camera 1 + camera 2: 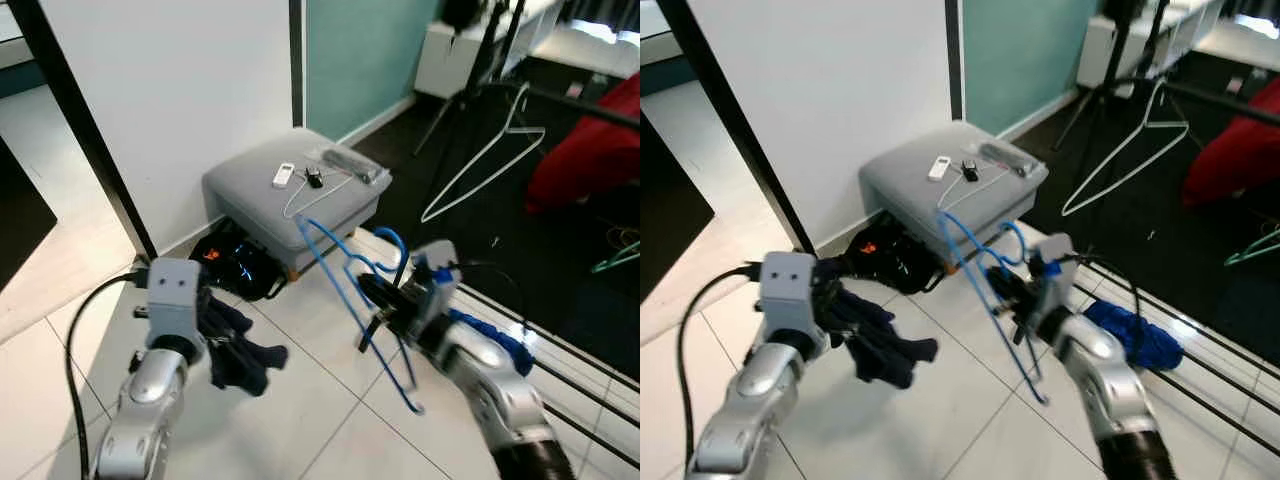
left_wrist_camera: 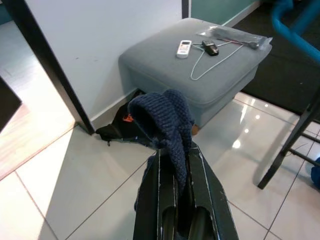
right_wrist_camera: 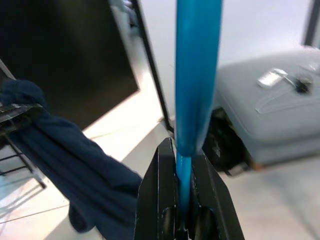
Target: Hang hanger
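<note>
Hanger is pinched in your right gripper; left gripper clamps navy cloth; bare tile floor lies near you.

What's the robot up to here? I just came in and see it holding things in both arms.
The right gripper is shut on a blue hanger, held up over the tiled floor. The left gripper is shut on a dark blue knitted garment that dangles from it. Ahead stands a grey ottoman carrying a white remote and a thin wire hanger. The blue hanger is not hung yet.
</note>
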### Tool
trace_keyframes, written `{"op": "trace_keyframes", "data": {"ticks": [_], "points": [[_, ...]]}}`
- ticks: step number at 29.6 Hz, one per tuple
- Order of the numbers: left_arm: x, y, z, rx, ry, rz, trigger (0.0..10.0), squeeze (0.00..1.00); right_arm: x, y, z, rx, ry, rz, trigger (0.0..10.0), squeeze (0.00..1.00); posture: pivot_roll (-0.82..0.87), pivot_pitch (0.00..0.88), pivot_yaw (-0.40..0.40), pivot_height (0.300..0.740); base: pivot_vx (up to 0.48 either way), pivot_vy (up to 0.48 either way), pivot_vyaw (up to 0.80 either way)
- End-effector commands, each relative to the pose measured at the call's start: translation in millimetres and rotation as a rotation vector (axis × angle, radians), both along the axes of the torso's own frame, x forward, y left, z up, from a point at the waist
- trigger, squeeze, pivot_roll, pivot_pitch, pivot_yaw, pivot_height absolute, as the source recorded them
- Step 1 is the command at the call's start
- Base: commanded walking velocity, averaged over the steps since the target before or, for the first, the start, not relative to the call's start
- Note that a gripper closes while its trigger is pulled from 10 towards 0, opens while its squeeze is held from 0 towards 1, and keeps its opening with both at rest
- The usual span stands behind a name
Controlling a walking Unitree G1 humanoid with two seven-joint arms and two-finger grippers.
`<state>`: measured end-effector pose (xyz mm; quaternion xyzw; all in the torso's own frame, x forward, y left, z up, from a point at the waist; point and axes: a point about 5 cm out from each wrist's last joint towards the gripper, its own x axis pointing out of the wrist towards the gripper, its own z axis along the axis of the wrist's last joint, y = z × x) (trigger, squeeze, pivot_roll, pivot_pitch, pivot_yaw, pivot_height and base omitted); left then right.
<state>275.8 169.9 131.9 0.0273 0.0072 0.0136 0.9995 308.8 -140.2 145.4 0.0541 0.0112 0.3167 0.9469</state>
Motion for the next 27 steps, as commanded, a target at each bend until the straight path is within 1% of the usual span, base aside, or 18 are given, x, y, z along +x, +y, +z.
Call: {"op": "trace_keyframes", "data": {"ticks": [1, 2, 4, 7, 8, 9, 12, 14, 15, 16, 17, 18, 19, 22, 24, 25, 26, 27], "points": [[1.3, -5.2, 3, -0.014, -0.011, -0.028, 10.0, 0.0, 1.3, -7.8, -1, 0.016, 0.009, -0.034, 10.0, 0.0, -0.02, 0.07, -0.002, 0.74, 0.0, 0.0, 0.72], [2.5, -7.1, 6, -0.027, -0.025, -0.032, 10.0, 0.0, 4.3, -9.7, 1, -0.009, -0.004, -0.047, 10.0, 0.0, -0.02, 0.061, -0.004, 0.74, 0.0, 0.0, 0.72], [3.2, -10.0, 8, -0.032, -0.039, -0.034, 10.0, 0.0, 6.9, -10.4, 2, -0.016, -0.001, -0.059, 10.0, 0.0, -0.03, 0.055, -0.005, 0.74, 0.0, 0.0, 0.72], [5.0, -16.2, 10, -0.003, -0.058, -0.048, 10.0, 0.0, 7.5, -4.2, -2, -0.032, 0.008, -0.049, 10.0, 0.0, -0.03, 0.04, -0.009, 0.74, 0.0, 0.0, 0.72], [6.5, -17.8, 10, 0.021, -0.061, -0.058, 10.0, 0.0, 8.3, 1.2, 0, -0.007, 0.008, -0.047, 10.0, 0.0, -0.03, 0.029, -0.009, 0.74, 0.0, 0.0, 0.72], [8.9, -16.5, 9, 0.04, -0.055, -0.056, 10.0, 0.0, 11.0, 5.3, 4, -0.025, -0.011, -0.04, 10.0, 0.0, -0.04, 0.018, -0.007, 0.74, 0.0, 0.0, 0.73], [8.9, -16.5, 9, 0.04, -0.055, -0.056, 10.0, 0.0, 11.0, 5.3, 4, -0.025, -0.011, -0.04, 10.0, 0.0, -0.04, 0.018, -0.007, 0.74, 0.0, 0.0, 0.73], [14.4, -10.9, 8, 0.043, -0.041, -0.042, 10.0, 0.0, 15.8, 12.7, -1, -0.084, -0.012, -0.023, 10.0, 0.0, -0.03, 0.014, -0.015, 0.74, 0.0, 0.0, 0.72], [17.5, -7.0, 10, 0.013, -0.042, -0.034, 10.0, 0.0, 17.0, 22.3, -9, -0.15, -0.013, 0.011, 10.0, 0.0, -0.02, 0.012, -0.023, 0.74, 0.0, 0.0, 0.72], [17.5, -7.0, 10, 0.013, -0.042, -0.034, 10.0, 0.0, 17.0, 22.3, -9, -0.15, -0.013, 0.011, 10.0, 0.0, -0.02, 0.012, -0.023, 0.74, 0.0, 0.0, 0.72], [19.4, -4.7, 11, -0.009, -0.044, -0.03, 10.0, 0.0, 17.2, 29.0, -14, -0.191, -0.012, 0.036, 10.0, 0.0, -0.02, 0.012, -0.023, 0.74, 0.0, 0.0, 0.72], [21.1, -3.3, 13, -0.037, -0.051, -0.028, 10.0, 0.0, 18.6, 32.1, -16, -0.217, -0.015, 0.05, 10.0, 0.0, -0.02, 0.001, -0.025, 0.74, 0.0, 0.0, 0.72], [23.1, -3.9, 13, -0.031, -0.052, -0.028, 10.0, 0.0, 21.0, 31.2, -18, -0.235, -0.012, 0.049, 10.0, 0.0, -0.03, 0.0, -0.023, 0.74, 0.0, 0.0, 0.72], [24.2, -4.9, 12, -0.023, -0.051, -0.028, 10.0, 0.0, 22.6, 29.1, -18, -0.238, -0.008, 0.042, 10.0, 0.0, -0.03, 0.0, -0.023, 0.74, 0.0, 0.0, 0.72], [27.3, -13.4, 6, -0.008, -0.022, -0.059, 10.0, 0.0, 22.6, 25.7, -23, -0.26, 0.003, 0.039, 10.0, 0.0, -0.05, 0.001, -0.021, 0.74, 0.0, 0.0, 0.72], [27.3, -13.4, 6, -0.008, -0.022, -0.059, 10.0, 0.0, 22.6, 25.7, -23, -0.26, 0.003, 0.039, 10.0, 0.0, -0.05, 0.001, -0.021, 0.74, 0.0, 0.0, 0.72], [28.4, -17.9, 2, 0.007, -0.01, -0.078, 10.0, 0.0, 22.0, 23.9, -24, -0.268, 0.006, 0.038, 10.0, 0.0, -0.05, 0.001, -0.021, 0.74, 0.0, 0.0, 0.72], [28.3, -19.5, 1, 0.02, -0.005, -0.089, 10.0, 0.0, 20.2, 18.0, -26, -0.289, 0.005, 0.028, 10.0, 0.0, -0.07, 0.014, -0.008, 0.74, 0.0, 0.0, 0.72]]}}
